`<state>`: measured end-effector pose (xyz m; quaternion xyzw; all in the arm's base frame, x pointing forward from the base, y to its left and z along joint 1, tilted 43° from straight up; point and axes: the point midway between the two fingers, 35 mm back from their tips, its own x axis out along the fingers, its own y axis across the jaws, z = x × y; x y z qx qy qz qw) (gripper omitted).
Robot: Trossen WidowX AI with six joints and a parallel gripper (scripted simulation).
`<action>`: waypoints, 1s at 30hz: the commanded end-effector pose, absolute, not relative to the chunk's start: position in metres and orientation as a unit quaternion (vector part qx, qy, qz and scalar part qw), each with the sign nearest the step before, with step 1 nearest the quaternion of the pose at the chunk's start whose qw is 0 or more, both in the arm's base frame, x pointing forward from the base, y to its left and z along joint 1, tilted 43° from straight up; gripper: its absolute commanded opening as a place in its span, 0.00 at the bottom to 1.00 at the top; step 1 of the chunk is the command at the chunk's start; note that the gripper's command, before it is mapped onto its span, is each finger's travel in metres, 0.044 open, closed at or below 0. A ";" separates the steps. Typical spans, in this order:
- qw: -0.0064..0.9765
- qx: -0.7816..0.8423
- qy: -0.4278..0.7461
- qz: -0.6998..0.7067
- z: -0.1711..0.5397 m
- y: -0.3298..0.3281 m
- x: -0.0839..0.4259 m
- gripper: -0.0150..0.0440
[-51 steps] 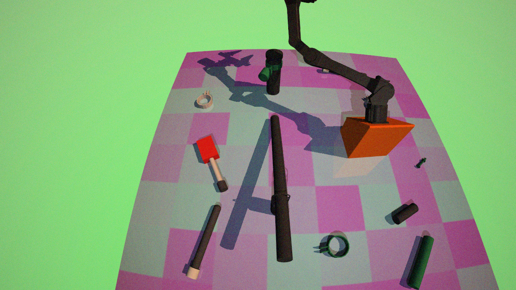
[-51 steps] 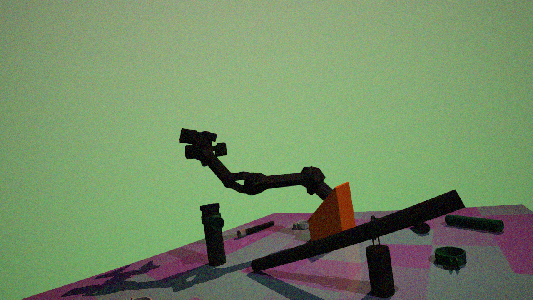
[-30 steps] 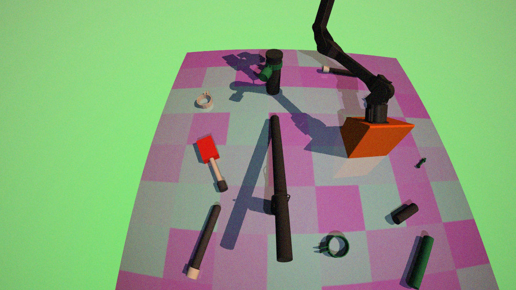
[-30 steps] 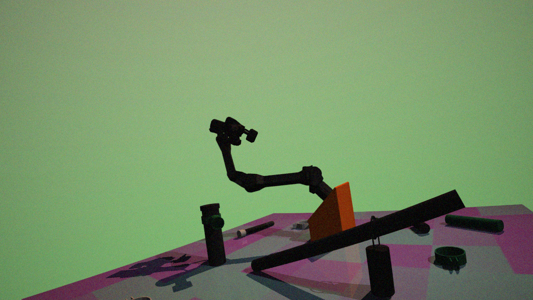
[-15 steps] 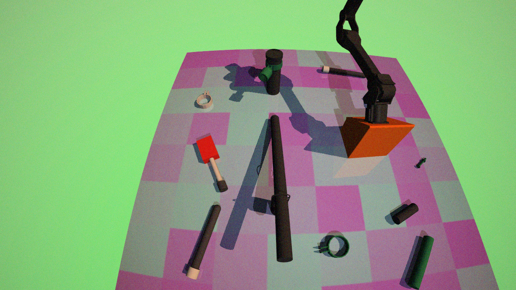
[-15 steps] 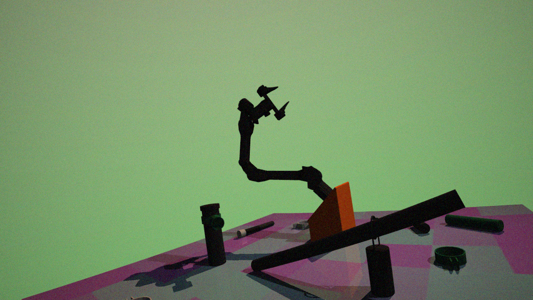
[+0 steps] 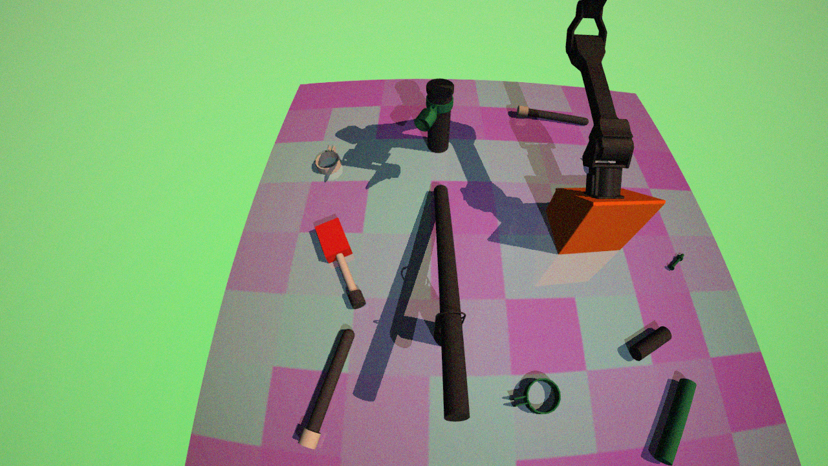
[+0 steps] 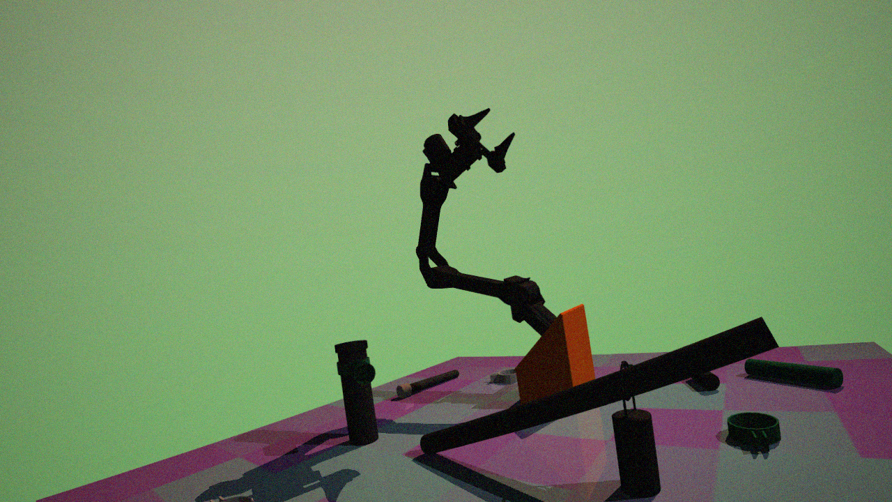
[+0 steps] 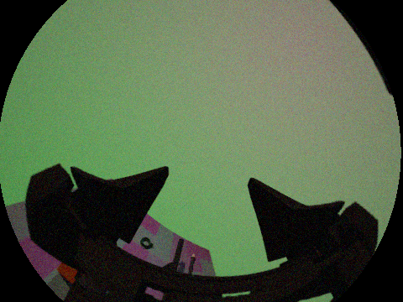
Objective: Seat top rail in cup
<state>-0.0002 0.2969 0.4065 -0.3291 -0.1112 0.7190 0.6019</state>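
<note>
From my station I saw the gripper (image 8: 500, 120) high above the table, its fingers apart. The long dark rail (image 8: 536, 406) slanted through the loop on the short post (image 8: 636, 452), its low end well apart from the green cup (image 8: 364, 370) on the big post (image 8: 362, 412).

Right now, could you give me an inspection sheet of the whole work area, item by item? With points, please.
Surface: pink and grey checkered top (image 7: 544, 336) (image 8: 686, 427).
Job's things: long dark rail (image 7: 448, 260) (image 8: 536, 406) slopes through the loop cap (image 7: 463, 316) (image 8: 621, 374) on the short post (image 8: 636, 455); its low end is away from the green cup (image 7: 425, 118) (image 8: 363, 372). The cup's band sits just under the big post's cap (image 7: 440, 87) (image 8: 350, 347).
Clutter: red-headed mallet (image 7: 333, 239), green tube (image 7: 677, 420) (image 8: 791, 373), loose green ring clamp (image 7: 557, 399) (image 8: 753, 430), among others.
Grippers: end effector (image 8: 501, 120) (image 9: 208, 177) open, raised, holding nothing.
Cables: nothing seen.
Surroundings: plain green all round.
</note>
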 end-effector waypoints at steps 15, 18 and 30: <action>0.828 -0.324 0.226 0.398 0.275 0.283 0.192 1.00; 0.853 -0.317 0.279 0.307 0.247 0.259 0.226 1.00; 0.863 -0.281 0.408 -0.097 0.152 0.110 0.310 1.00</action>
